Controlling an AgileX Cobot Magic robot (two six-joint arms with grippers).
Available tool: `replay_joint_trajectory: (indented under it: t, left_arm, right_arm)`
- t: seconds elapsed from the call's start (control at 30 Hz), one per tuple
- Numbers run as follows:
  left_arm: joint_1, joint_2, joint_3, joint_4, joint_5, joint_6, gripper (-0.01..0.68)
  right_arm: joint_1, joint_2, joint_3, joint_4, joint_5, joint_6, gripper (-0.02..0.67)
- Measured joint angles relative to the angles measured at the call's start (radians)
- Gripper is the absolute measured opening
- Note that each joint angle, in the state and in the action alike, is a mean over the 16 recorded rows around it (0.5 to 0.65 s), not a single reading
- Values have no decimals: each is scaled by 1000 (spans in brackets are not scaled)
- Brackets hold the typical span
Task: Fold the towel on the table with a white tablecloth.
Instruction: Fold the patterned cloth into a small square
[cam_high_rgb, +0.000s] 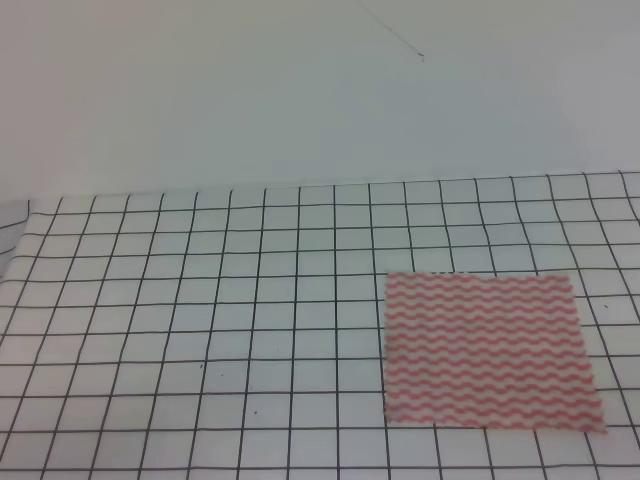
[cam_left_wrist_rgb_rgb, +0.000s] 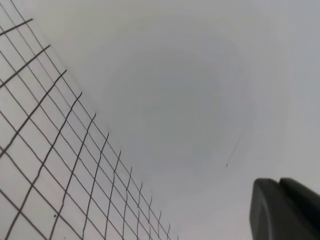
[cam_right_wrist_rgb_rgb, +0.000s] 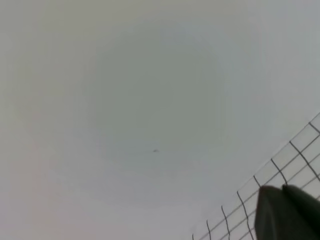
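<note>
The towel (cam_high_rgb: 490, 350), a thin rectangle of red-pink and white wavy stripes, lies flat and unfolded on the table with a white tablecloth (cam_high_rgb: 200, 320), at the right front of the exterior high view. Neither gripper appears in that view. The left wrist view shows only one dark fingertip (cam_left_wrist_rgb_rgb: 285, 210) at its bottom right corner, above the gridded cloth (cam_left_wrist_rgb_rgb: 45, 165) and facing the wall. The right wrist view likewise shows a single dark fingertip (cam_right_wrist_rgb_rgb: 287, 215) at the bottom right, with a corner of the gridded cloth (cam_right_wrist_rgb_rgb: 295, 160). The towel is in neither wrist view.
A plain pale wall (cam_high_rgb: 320, 90) rises behind the table's far edge. The tablecloth drops off at the left edge (cam_high_rgb: 12, 230). No other objects stand on the gridded cloth.
</note>
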Motion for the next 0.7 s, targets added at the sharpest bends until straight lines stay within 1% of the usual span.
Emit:
replay_joint_trajectory:
  t: [0.1,0.2,0.37,0.53,0.7]
  left_arm:
    - [0,0,-5,-1,12,36,-1]
    - [0,1,-29,-1,36,117,-1]
    - [0,7,-102,0,94,322,-1]
    - [0,39,-199,19,161,534,-1]
    - [0,121,-292,43,242,680,-1]
  right_arm:
    - [0,0,-14,10,27,-44,-1]
    - [0,0,-48,17,65,-126,-1]
    - [0,14,-141,17,144,-309,-1]
    - [0,77,-269,11,231,-504,-1]
    - [0,202,-388,-10,340,-625,-1]
